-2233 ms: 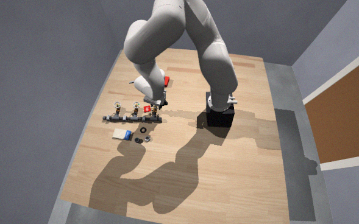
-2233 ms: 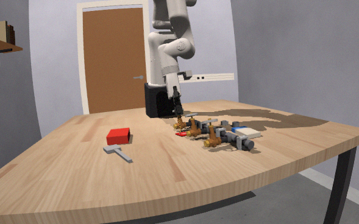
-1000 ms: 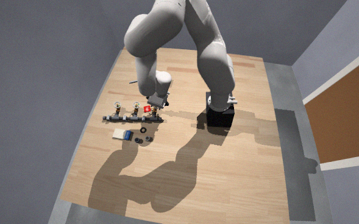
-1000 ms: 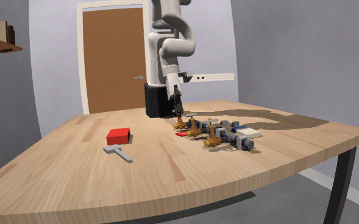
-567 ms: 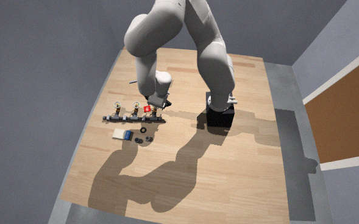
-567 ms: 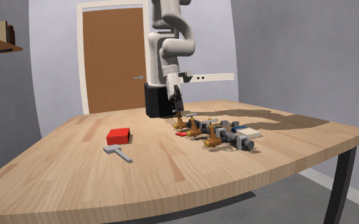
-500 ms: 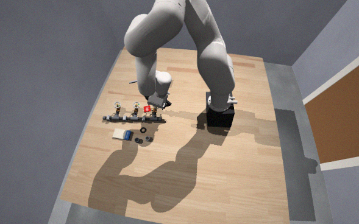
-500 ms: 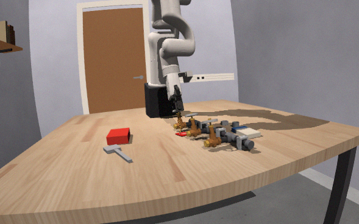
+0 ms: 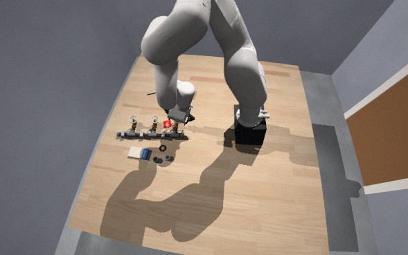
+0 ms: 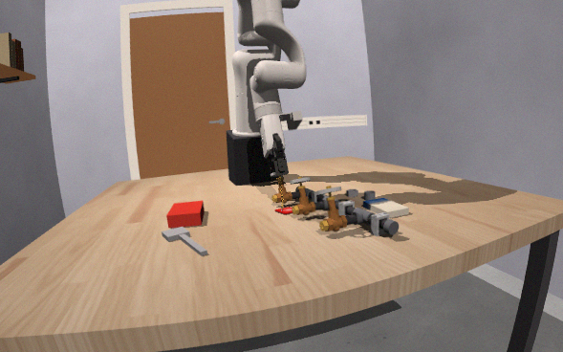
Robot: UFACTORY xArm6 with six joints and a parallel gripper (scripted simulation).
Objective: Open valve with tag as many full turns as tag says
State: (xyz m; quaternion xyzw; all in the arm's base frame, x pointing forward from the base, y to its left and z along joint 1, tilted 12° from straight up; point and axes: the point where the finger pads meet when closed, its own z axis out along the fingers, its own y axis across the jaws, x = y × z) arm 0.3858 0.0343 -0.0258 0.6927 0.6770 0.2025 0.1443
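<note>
Three brass valves stand in a row on a grey pipe [image 9: 152,134]. The left valve [image 9: 133,122] and the middle valve [image 9: 154,122] show their handwheels from above. The right valve [image 9: 175,128] has a red tag [image 9: 167,123] beside it; the tag lies on the table in the exterior view [image 10: 284,210]. My gripper [image 9: 179,119] is open and stands right over the right valve's handwheel, hiding it. In the exterior view the gripper [image 10: 279,168] points down just above that farthest valve [image 10: 282,192]. I cannot tell whether the fingers touch the wheel.
A white and blue block [image 9: 139,152], a black ring [image 9: 162,150] and two small grey fittings [image 9: 161,159] lie in front of the pipe. A red box [image 10: 185,213] and a grey hammer [image 10: 184,237] lie behind it. The robot's black base [image 9: 250,133] stands to the right.
</note>
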